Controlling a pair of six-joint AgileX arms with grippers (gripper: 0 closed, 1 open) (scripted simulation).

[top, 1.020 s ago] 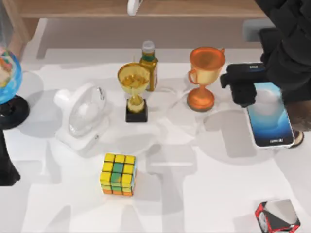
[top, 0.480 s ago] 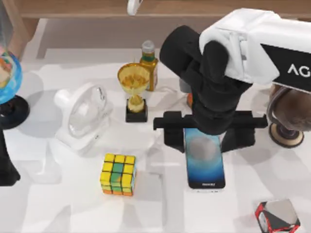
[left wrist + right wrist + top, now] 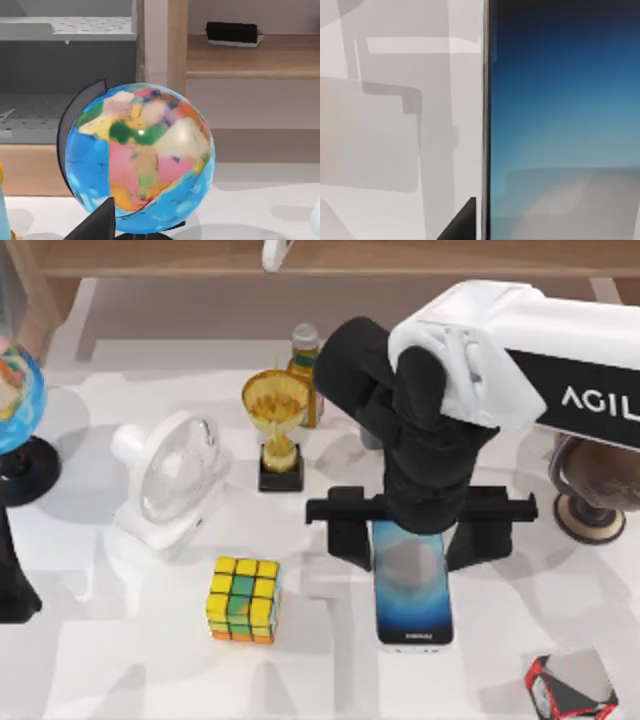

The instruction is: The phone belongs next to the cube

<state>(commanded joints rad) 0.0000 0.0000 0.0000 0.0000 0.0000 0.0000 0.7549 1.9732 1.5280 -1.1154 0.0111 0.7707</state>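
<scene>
Phone (image 3: 411,585) gripped at its far end by the right gripper (image 3: 418,536), just right of the cube (image 3: 243,599) with a gap between; best lowered flat and nudged closer before release, clear of the trophy (image 3: 276,430); left arm parked beside the globe (image 3: 137,157)

1. White capital letters "AGIL" stand on the black panel of the white-shelled right arm (image 3: 560,350) in the top view; the word runs off that view's right edge.
2. A small pale mark sits on the dark strip at the near end of the slim blue-screened smartphone (image 3: 410,590), too small to read.
3. The multicoloured globe (image 3: 140,155) in the left wrist view carries no legible lettering.
</scene>
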